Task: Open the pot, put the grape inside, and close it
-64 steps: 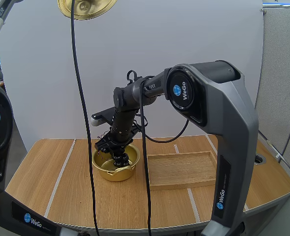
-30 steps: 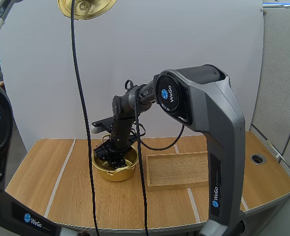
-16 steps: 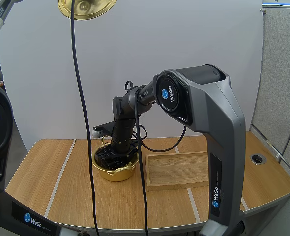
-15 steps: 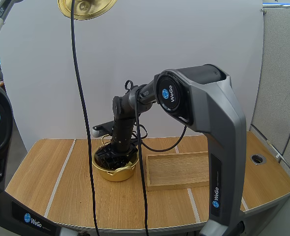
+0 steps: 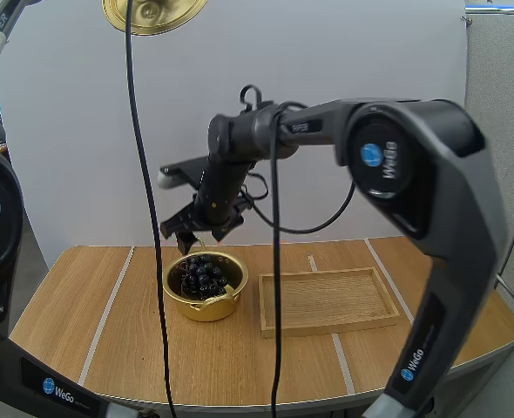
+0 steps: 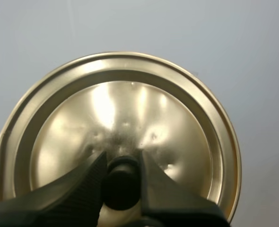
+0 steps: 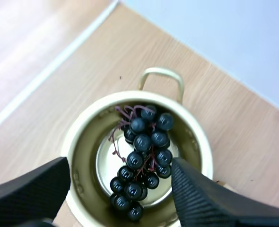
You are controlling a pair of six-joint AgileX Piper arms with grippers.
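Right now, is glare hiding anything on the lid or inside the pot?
Left wrist view: bright glare streaks on the lid, but its knob in the left gripper is visible. Right wrist view: small highlights on the grapes, the floor of the pot reflects light, nothing hidden. High view: the pot's rim gleams.

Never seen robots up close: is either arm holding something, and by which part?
The left end effector pinches the gold lid by its black knob. The right end effector is open and empty above the pot.
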